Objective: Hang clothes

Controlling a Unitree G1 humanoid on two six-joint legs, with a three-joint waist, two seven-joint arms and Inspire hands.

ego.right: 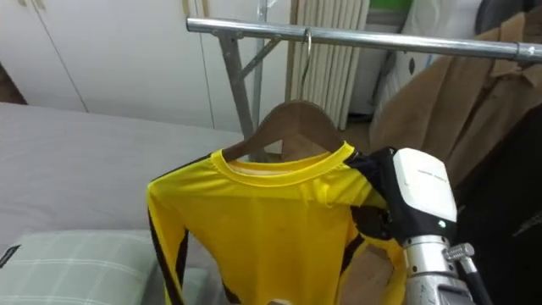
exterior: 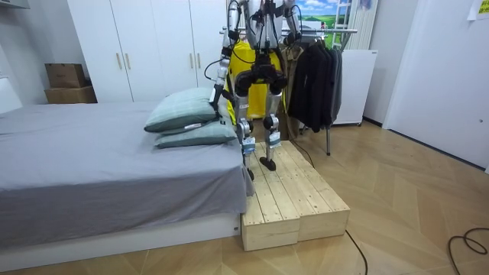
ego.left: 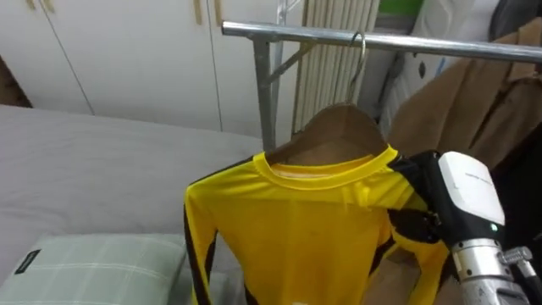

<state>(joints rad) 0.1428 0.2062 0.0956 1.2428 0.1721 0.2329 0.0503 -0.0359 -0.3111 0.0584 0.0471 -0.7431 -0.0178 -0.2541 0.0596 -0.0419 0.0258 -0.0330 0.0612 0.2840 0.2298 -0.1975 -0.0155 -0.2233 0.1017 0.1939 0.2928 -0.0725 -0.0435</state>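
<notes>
Left eye view: a yellow shirt (ego.left: 313,229) is being carried on a wooden hanger (ego.left: 339,127), whose hook is apparently not being borne by the metal rail (ego.left: 398,41) yet. The shirt's shoulder is being pinched by the curled fingers (ego.left: 415,222) of the right hand (ego.left: 466,199). The left hand (exterior: 217,95) is being held low beside the pillows (exterior: 187,114). Hanging is being judged not yet done, with the hooking and the release left.

Metal rail (ego.left: 398,41) straight across in front of me, and the wooden hanger (ego.left: 339,127) is held up to it, not yet hooked, yellow shirt (ego.left: 296,229) draped on. A brown coat (ego.left: 474,102) hangs further right. On my left, the grey bed (ego.left: 102,169) carries a checked pillow (ego.left: 93,267). Under my feet is a wooden platform (exterior: 294,195).
</notes>
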